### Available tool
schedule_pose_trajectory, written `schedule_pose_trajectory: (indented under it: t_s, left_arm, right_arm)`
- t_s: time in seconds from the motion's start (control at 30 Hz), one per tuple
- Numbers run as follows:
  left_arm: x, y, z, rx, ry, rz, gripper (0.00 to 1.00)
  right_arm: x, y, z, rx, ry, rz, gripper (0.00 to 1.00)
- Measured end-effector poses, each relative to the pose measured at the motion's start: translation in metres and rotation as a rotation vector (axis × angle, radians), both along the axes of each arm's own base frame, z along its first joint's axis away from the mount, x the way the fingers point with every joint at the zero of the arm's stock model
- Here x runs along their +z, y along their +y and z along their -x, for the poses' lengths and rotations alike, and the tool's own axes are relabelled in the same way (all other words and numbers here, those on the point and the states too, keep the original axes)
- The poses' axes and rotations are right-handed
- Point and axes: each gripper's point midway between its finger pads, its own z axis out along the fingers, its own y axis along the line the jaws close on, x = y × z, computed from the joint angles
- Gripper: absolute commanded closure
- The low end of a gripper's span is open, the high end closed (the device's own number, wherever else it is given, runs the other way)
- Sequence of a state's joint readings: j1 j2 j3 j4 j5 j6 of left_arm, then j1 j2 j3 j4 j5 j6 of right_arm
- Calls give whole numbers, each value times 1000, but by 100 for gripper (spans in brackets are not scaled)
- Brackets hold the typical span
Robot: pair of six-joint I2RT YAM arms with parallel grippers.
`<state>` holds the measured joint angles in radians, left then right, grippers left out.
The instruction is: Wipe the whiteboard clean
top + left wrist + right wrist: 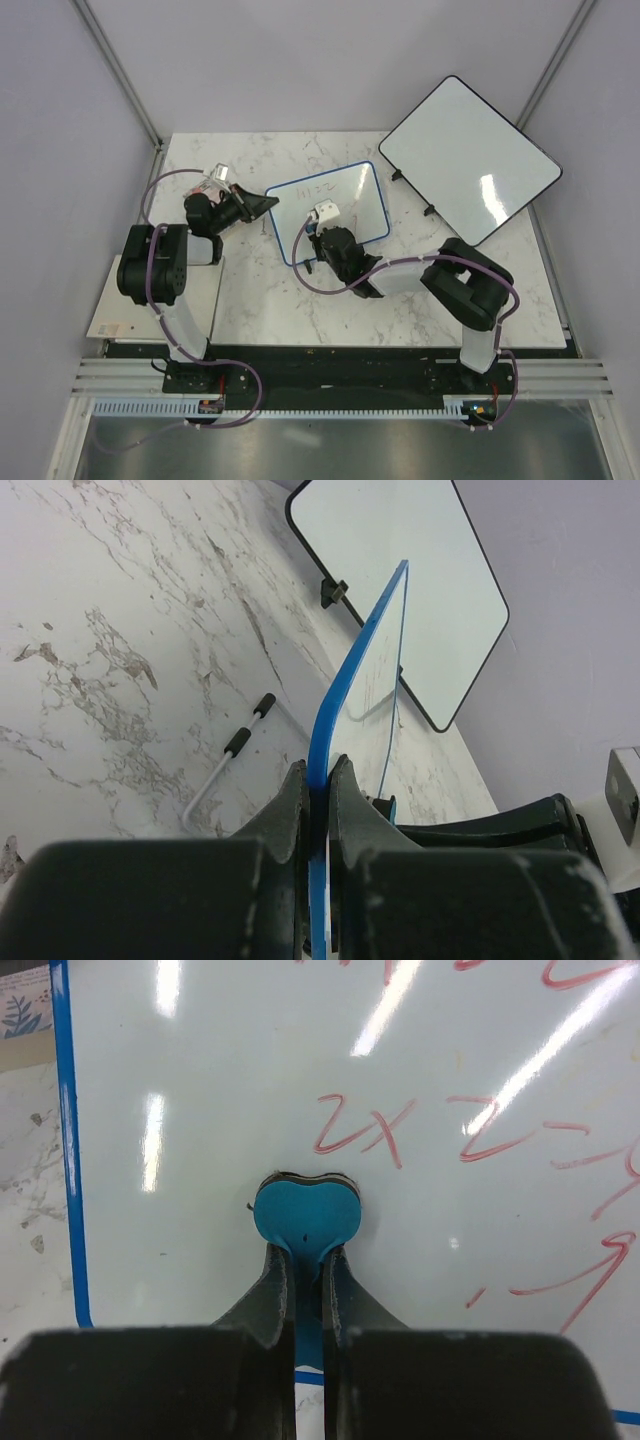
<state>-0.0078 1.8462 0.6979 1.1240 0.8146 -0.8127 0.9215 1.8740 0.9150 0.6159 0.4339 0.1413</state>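
The whiteboard (352, 196), small with a thin blue frame, lies tilted on the marble table. Red handwriting (362, 1126) covers its upper and right part. My left gripper (262, 205) is shut on the board's left edge; in the left wrist view the blue frame (338, 695) runs up from between the fingers (318, 780). My right gripper (322, 232) is over the board's lower left area, shut on a blue eraser (305, 1216). The eraser's pad is pressed against the white surface (200, 1080), just below the red "2x".
A larger dark-framed white board (470, 158) stands at the back right, also in the left wrist view (400, 570). A thin wire stand with black tips (228, 762) lies on the marble at the small board's front left. Grey walls enclose the table (260, 300).
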Motion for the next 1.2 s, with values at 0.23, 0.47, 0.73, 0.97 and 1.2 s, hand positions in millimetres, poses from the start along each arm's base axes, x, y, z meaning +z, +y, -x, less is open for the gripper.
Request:
schedule_pose_trajectory:
  t_s: [0.23,0.47,0.73,0.97,1.2]
  left_arm:
    - [0,-2,0,-14,-1,0,98]
    - [1,-6,2,-39,-5,1,98]
    - [3,-8,3,-48,-9,2,98]
    - [3,-8,4,-54,-9,2,98]
    - [2,-8,4,-55,-5,2,98]
  right_arm:
    - [1,-21,-11,-127,45,-125,100]
    - [8,-109,-53,-423,23,-146,100]
    - [5,-148,-66,-554,14,-121,100]
    - [2,-137,-58,-512,26,-96,100]
    - [-14,-115,-25,-419,80,-49,100]
